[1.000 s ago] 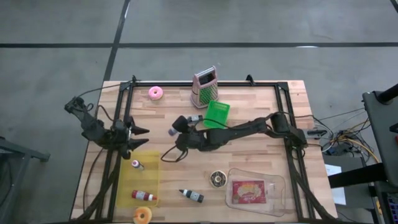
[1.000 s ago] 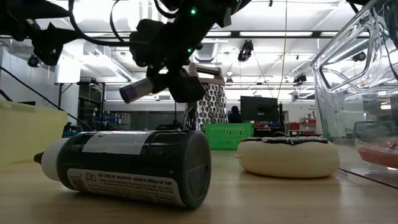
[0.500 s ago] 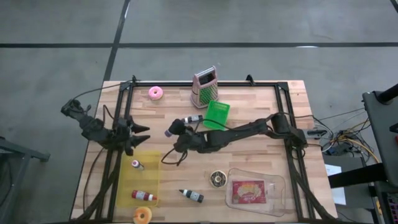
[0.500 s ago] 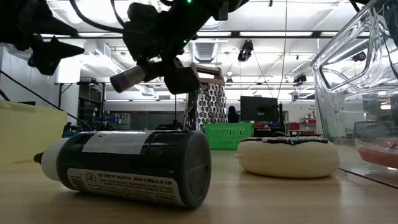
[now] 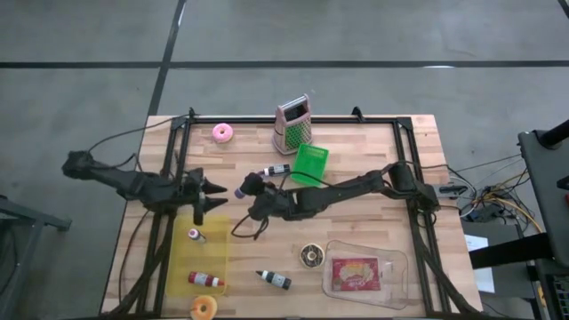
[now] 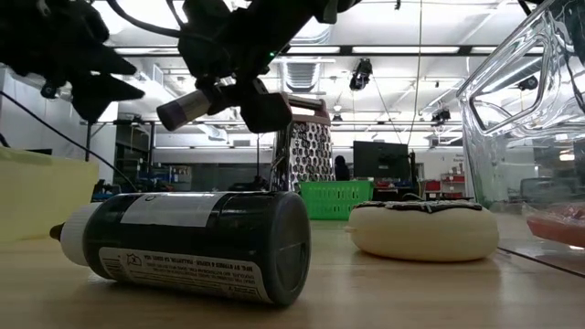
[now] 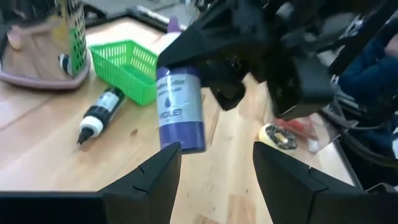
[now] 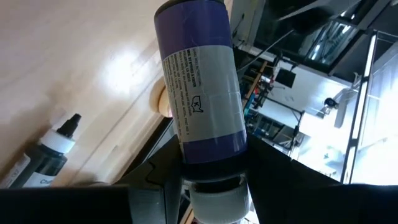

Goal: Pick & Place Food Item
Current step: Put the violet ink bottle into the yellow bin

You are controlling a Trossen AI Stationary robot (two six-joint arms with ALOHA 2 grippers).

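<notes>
A purple bottle with a pale label (image 5: 241, 189) is held above the table's middle by my right gripper (image 5: 253, 190), which reaches in from the table's right and is shut on it. The bottle also shows in the right wrist view (image 8: 202, 81) and the low view (image 6: 187, 108). My left gripper (image 5: 212, 196) is open just to the bottle's left, pointing at it. In the left wrist view the bottle's base (image 7: 181, 140) hangs just beyond my open left gripper (image 7: 217, 171), apart from its fingers. My right gripper pinches the bottle between its two fingers at the cap end (image 8: 214, 168), just above the white cap (image 8: 219, 202). The fingers come roughly level from the table's right and lie along the bottle. The bottle sticks out beyond them toward the table's left, base first, lifted clear.
A yellow tray (image 5: 213, 253) with small bottles lies front left, with an orange donut (image 5: 204, 308) beside it. Near the front are a black bottle (image 5: 274, 280), a chocolate donut (image 5: 310, 256) and a clear container (image 5: 396, 267). A green basket (image 5: 310, 163), grater (image 5: 292, 124), pink donut (image 5: 222, 133) stand behind.
My left gripper has reached toward the table's right, closing on the purple bottle, and has stayed open. My right gripper has carried the bottle a little toward the table's left and slightly up, still clear of the table.
</notes>
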